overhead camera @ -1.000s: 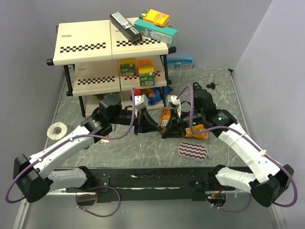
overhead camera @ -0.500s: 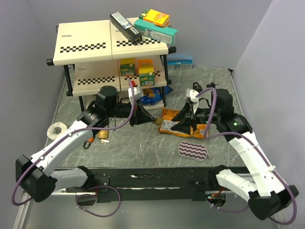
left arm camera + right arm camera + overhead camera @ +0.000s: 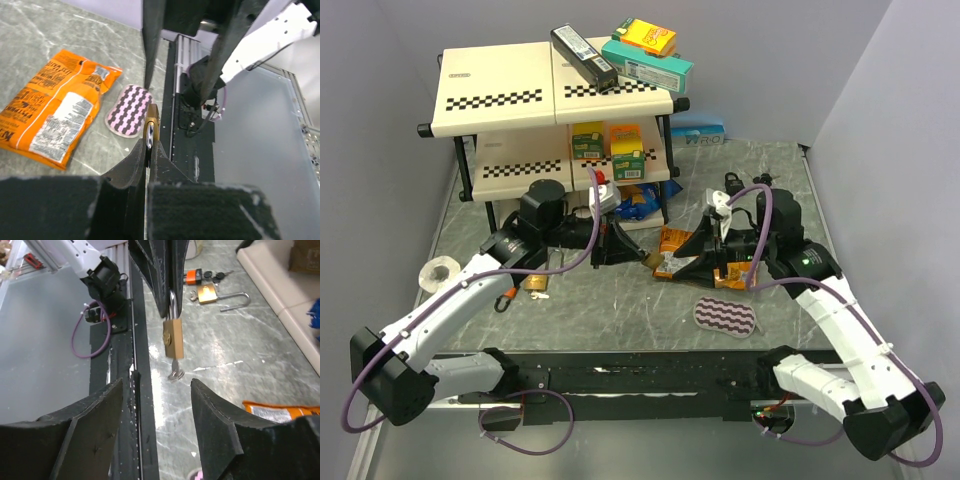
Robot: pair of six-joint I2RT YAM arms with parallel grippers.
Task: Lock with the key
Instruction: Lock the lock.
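Though blurred — padlock (image 3: 173, 339) between left fingers (image 3: 131, 167)

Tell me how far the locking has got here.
Done: the left gripper is shut on the brass padlock by its shackle, and the key sits in its keyhole. In hand: the open right gripper faces the key without touching it. Left: gripping and turning the key; whether the shackle is latched cannot be told.

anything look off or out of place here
A spare padlock lies on the table by loose keys, its shackle seemingly open, while the left hand holds the hanging padlock. Boxes atop the shelf sit crooked.
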